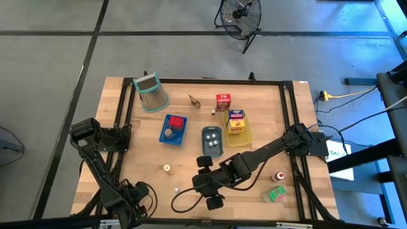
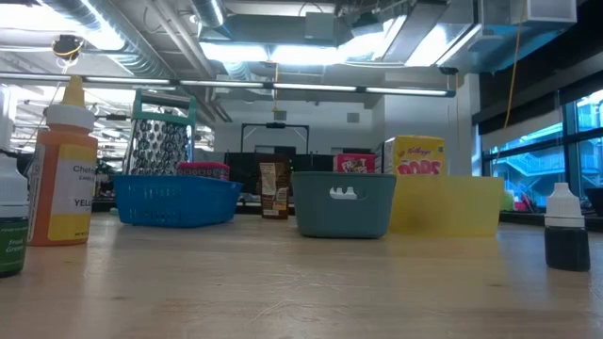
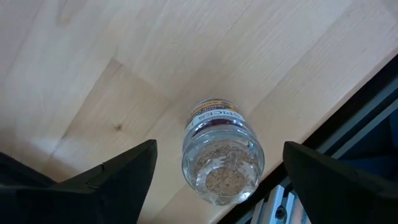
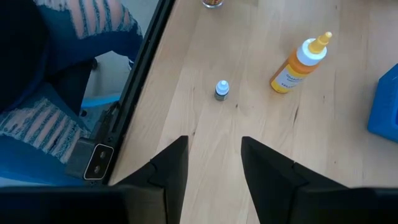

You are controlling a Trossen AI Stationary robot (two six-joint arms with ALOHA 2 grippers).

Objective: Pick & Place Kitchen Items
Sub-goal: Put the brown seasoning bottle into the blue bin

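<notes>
My left gripper [image 3: 219, 149] is open at the table's near left corner [image 1: 135, 196]. Its fingers stand wide on either side of a clear spice jar [image 3: 221, 158] without touching it. The jar stands on the wood close to the edge. My right gripper [image 4: 214, 163] is open and empty over the near middle of the table [image 1: 196, 186]. It faces a tiny white-capped bottle [image 4: 222, 90] and an orange squeeze bottle [image 4: 300, 62], both upright. A red carton [image 1: 222, 102], a red-capped bottle [image 1: 278, 176] and a green carton [image 1: 275, 194] rest on the wood.
A blue tray [image 1: 172, 129], a grey-blue tray [image 1: 212, 140] and a yellow tray [image 1: 245, 135] holding cartons sit mid-table. The green-rimmed grater [image 1: 151, 92] stands at the far left. A black frame rail [image 4: 134, 93] runs along the near edge, with a person's jeans [image 4: 56, 93] beyond it.
</notes>
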